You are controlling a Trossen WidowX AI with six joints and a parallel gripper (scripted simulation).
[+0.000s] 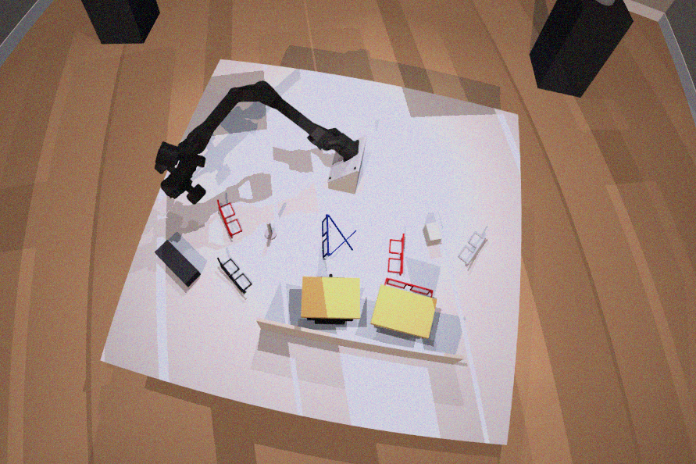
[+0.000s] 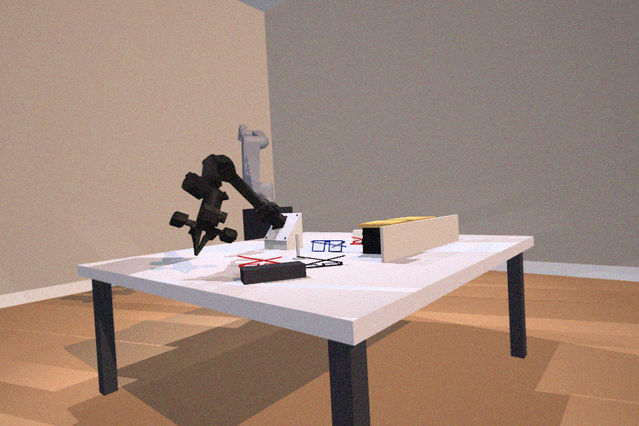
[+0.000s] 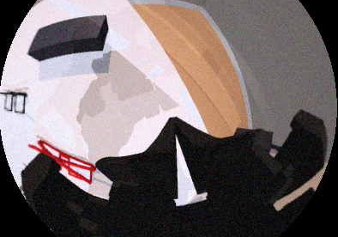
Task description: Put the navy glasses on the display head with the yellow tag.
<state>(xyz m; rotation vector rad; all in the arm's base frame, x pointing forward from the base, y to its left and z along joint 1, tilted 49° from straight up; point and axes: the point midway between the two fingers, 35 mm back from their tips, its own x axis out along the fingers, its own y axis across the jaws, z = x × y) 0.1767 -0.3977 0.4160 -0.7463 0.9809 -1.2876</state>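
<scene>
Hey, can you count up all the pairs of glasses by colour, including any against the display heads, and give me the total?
Red glasses: 3
Navy glasses: 1
Black glasses: 1
Pale grey glasses: 1
Total: 6
</scene>
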